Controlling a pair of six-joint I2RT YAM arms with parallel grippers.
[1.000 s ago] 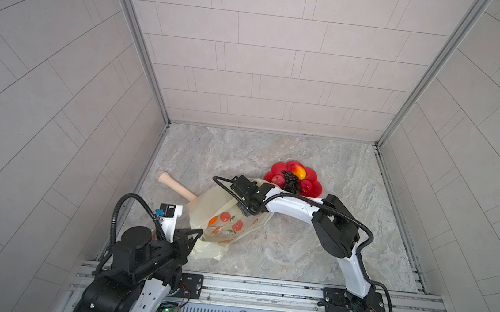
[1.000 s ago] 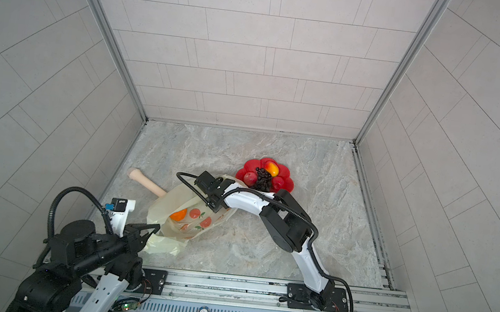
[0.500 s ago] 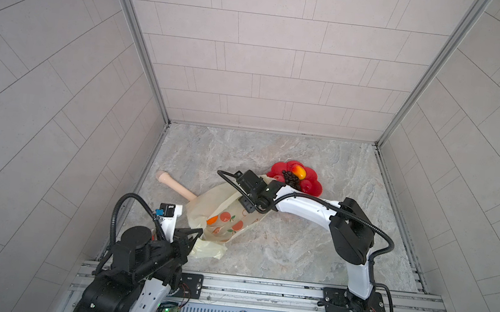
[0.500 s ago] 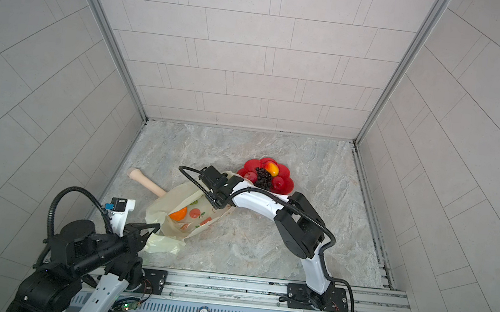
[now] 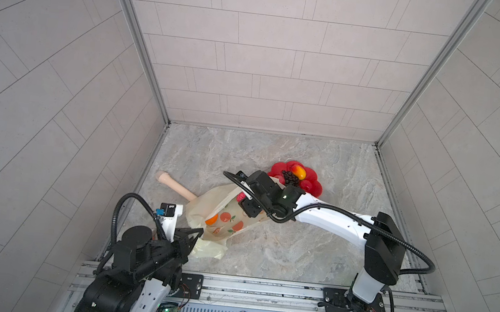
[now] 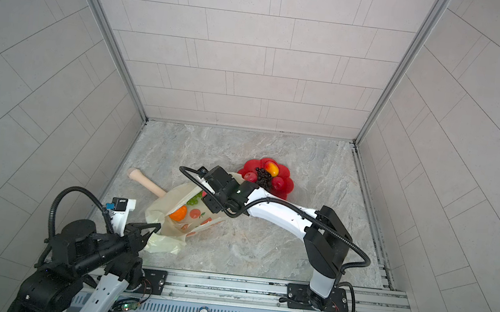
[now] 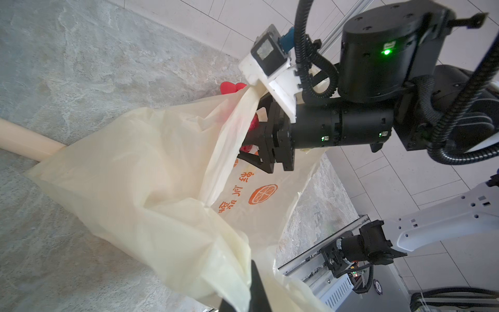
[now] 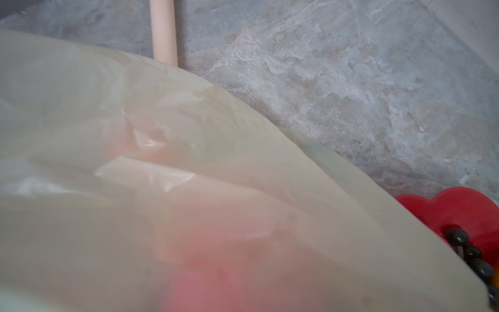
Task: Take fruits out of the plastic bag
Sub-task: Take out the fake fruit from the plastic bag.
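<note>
Bag point(image 5: 222, 221) lies with its mouth toward the plate point(image 5: 314, 186), its near end pinched in the closed left gripper point(image 5: 196, 232). Right gripper point(image 7: 249, 139) is in the mouth, jaws clamped on the pink fruit point(image 5: 241, 196) (film partly hides it). Exit runs along the bag's length, toward the plate.

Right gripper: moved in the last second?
Yes. The right gripper has shifted toward the red plate, backing out of the bag, with a pink fruit between its jaws.
</note>
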